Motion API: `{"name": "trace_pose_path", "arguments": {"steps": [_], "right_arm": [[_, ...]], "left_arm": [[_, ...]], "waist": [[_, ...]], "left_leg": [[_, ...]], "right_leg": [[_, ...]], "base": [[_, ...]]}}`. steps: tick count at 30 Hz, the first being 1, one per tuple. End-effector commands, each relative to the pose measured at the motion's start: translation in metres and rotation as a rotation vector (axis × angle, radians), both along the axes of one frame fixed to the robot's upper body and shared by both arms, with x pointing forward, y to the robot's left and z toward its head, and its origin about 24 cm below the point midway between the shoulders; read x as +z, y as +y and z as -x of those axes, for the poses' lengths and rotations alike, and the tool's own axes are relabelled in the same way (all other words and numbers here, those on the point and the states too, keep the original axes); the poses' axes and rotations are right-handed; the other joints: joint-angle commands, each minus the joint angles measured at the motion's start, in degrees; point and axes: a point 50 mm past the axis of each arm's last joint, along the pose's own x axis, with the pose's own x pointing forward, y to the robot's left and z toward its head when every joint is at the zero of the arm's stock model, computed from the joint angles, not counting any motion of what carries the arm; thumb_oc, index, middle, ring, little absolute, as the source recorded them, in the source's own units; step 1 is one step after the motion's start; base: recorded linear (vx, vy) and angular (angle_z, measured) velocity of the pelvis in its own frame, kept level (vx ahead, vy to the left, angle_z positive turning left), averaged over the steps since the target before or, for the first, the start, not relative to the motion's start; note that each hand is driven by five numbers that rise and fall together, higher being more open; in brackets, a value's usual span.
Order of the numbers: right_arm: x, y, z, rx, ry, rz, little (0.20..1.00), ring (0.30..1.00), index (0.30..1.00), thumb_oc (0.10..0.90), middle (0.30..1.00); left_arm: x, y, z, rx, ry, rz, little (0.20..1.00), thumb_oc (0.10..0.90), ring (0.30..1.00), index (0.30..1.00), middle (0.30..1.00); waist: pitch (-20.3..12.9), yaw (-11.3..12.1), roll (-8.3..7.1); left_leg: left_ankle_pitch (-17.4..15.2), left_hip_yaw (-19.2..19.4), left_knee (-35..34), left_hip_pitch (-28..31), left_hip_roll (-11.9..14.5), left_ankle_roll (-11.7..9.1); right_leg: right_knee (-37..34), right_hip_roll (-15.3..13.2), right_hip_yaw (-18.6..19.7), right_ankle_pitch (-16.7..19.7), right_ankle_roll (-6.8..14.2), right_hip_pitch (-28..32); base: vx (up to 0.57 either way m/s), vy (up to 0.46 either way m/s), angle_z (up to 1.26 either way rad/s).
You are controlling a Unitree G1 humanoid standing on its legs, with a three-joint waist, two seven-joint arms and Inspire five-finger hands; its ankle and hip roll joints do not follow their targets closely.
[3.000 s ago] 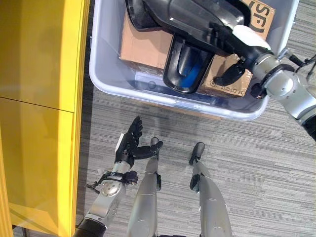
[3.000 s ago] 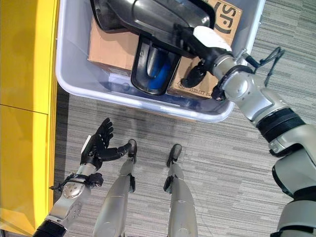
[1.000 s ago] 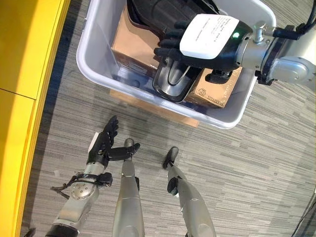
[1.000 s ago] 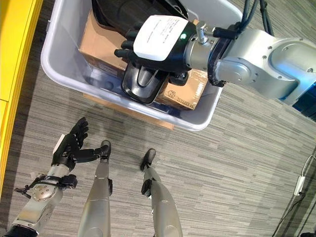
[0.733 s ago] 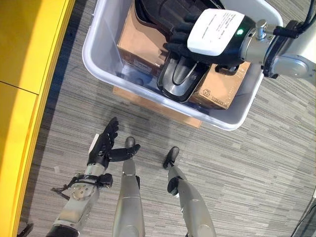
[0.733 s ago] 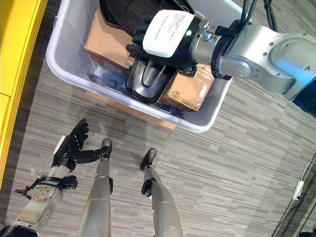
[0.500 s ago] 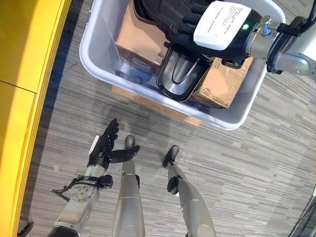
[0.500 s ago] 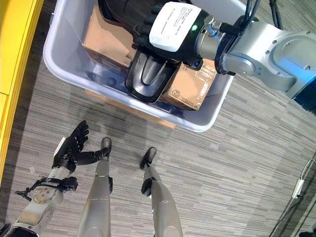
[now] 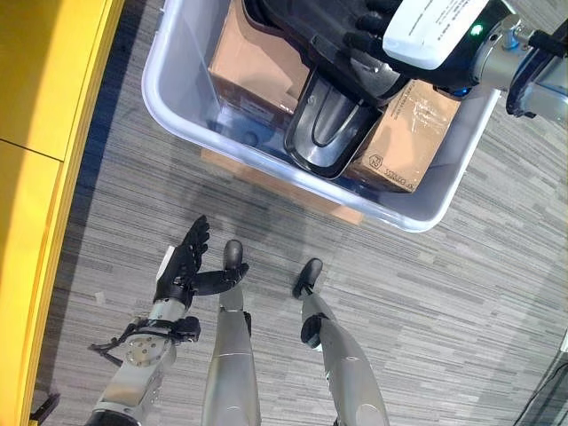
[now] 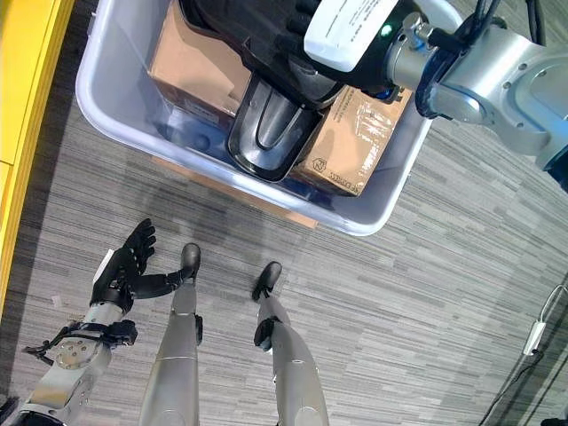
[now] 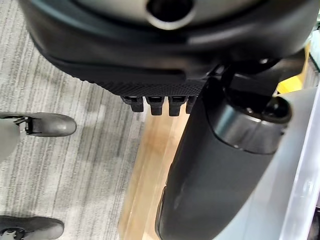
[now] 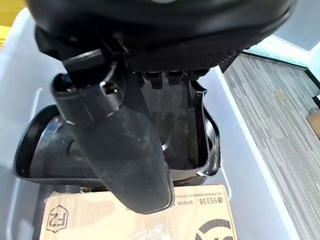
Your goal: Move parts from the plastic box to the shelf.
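No part has left the box point(image 9: 177, 98): the right hand point(image 9: 417, 40) lies with straight fingers on the black part point(image 9: 324, 133) beside the cartons point(image 9: 404, 133), not yet grasping, the left hand point(image 9: 182, 266) hangs open, the shelf point(image 9: 35, 133) unreached.

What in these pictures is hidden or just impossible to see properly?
- Right hand: in the eye views its white-covered back hides the palm, so whether it grips the black part is unclear.
- Black part: its far end is cut off by the top edge.
- Plastic box: its floor is mostly covered by cardboard boxes and the part.
- Yellow shelf: cut off by the left edge.
- Left hand: open, away from the box.
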Motion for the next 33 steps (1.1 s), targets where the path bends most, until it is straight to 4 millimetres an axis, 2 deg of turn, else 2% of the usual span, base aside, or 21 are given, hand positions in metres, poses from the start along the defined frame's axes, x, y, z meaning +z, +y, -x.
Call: {"name": "trace_pose_path", "arguments": {"steps": [1,11,24,28,29,33], "right_arm": [[0.053,-0.012,0.021,-0.016,-0.227,-0.066,1.0,1.0,1.0,0.9,1.0],[0.057,-0.017,0.018,-0.025,-0.238,-0.118,1.0,1.0,1.0,0.9,1.0],[0.061,-0.018,0.016,-0.018,-0.249,-0.157,1.0,1.0,1.0,0.9,1.0],[0.063,-0.024,0.013,-0.044,-0.262,-0.169,1.0,1.0,1.0,0.9,1.0],[0.065,-0.032,0.011,-0.075,-0.275,-0.192,1.0,1.0,1.0,0.9,1.0],[0.066,-0.043,0.008,-0.118,-0.286,-0.22,1.0,1.0,1.0,0.9,1.0]], "left_arm": [[0.037,0.017,0.008,0.006,-0.156,-0.064,1.0,0.9,1.0,1.0,1.0],[0.038,0.014,0.007,0.01,-0.174,-0.048,1.0,0.9,1.0,1.0,1.0],[0.038,0.014,0.009,0.023,-0.187,-0.028,1.0,0.9,1.0,1.0,1.0],[0.038,0.014,0.01,0.027,-0.188,-0.024,1.0,0.9,1.0,1.0,1.0],[0.039,0.014,0.01,0.024,-0.19,-0.023,1.0,0.9,1.0,1.0,1.0],[0.039,0.013,0.01,0.018,-0.193,-0.017,1.0,0.9,1.0,1.0,1.0]], "waist": [[0.95,1.54,-5.86],[1.59,1.45,-3.48],[2.49,1.9,-1.85],[2.66,2.11,-1.46],[2.67,2.19,-1.03],[2.67,2.18,-0.16]], "left_leg": [[-12.22,0.69,9.97,4.38,2.25,-2.2],[-13.99,0.05,14.94,-0.52,1.41,-1.43],[-14.41,-0.58,17.16,-3.61,0.88,-0.97],[-14.48,-0.58,17.64,-4.46,0.75,-0.82],[-14.44,-0.54,17.83,-5.02,0.76,-0.82],[-14.56,-0.66,18.24,-5.74,0.74,-0.72]], "right_leg": [[4.75,-1.54,2.72,-7.04,6.02,6.73],[8.89,-2.33,2.94,-8.48,5.92,2.55],[10.76,-2.51,2.81,-8.87,5.65,-0.28],[11.57,-2.68,2.89,-9.11,5.63,-1.41],[12.09,-2.74,2.85,-9.34,5.55,-2.14],[13.2,-3.03,2.84,-9.65,5.56,-3.27]], "base": [[-0.05,0.023,-0.01],[-0.01,0.025,-0.02],[0.0,0.0,0.0],[0.0,0.0,0.0],[0.0,0.0,0.0],[0.0,-0.001,0.01]]}}
